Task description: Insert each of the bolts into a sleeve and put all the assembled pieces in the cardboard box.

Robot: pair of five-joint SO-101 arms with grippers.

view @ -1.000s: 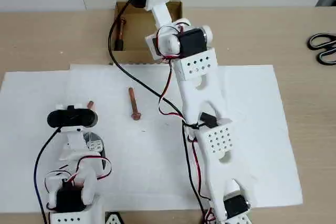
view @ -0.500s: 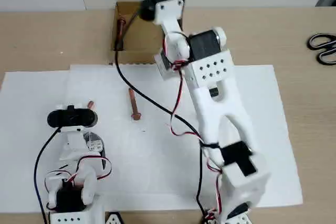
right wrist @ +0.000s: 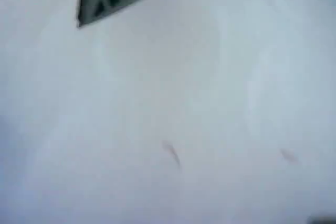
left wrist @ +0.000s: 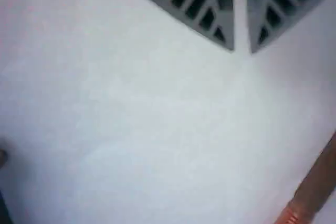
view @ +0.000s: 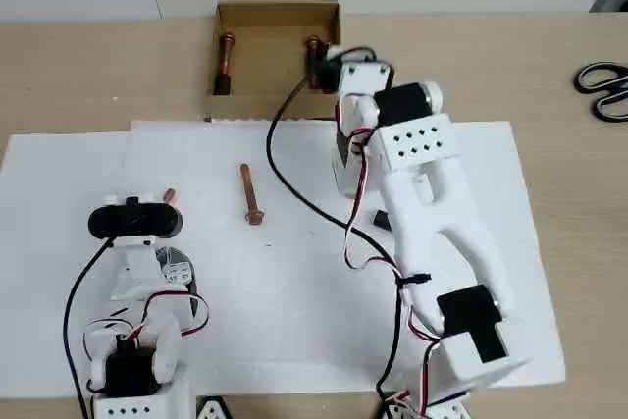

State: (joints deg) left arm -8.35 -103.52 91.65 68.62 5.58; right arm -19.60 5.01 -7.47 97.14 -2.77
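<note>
Item, near left of the wooden table [view: 78, 66]: left arm [view: 132, 287], standing over a white paper sheet [view: 294, 282] that covers the middle of the table. Its left gripper [left wrist: 240, 46] points down at the sheet, the two grey ribbed fingers [left wrist: 205, 9] pressed almost together with a thin slit between them, pinching nothing. Item, just beside that gripper: short copper-coloured piece [view: 169, 196] lying on the sheet; whether it is a bolt or a sleeve cannot be told. Item, further right, on the sheet between the two arms and apart from both: loose bolt [view: 251, 193], lying flat, head toward the near edge and shaft toward the far edge. Item, far edge of the table, just beyond the sheet: cardboard box [view: 278, 9], open at the top. It holds a first boxed piece [view: 227, 58], copper-coloured, lying along its left wall, and a second boxed piece [view: 314, 54], copper-coloured, near its right wall. Item, right of centre: right arm [view: 432, 213], stretched from the near edge toward the box, wrist just beside the box's right corner. Its right gripper [view: 346, 169] hangs over the sheet, short of the box; whether it is spread or pressed together cannot be told. Item, far right, on bare wood: scissors [view: 601, 88], well apart from everything else.
</note>
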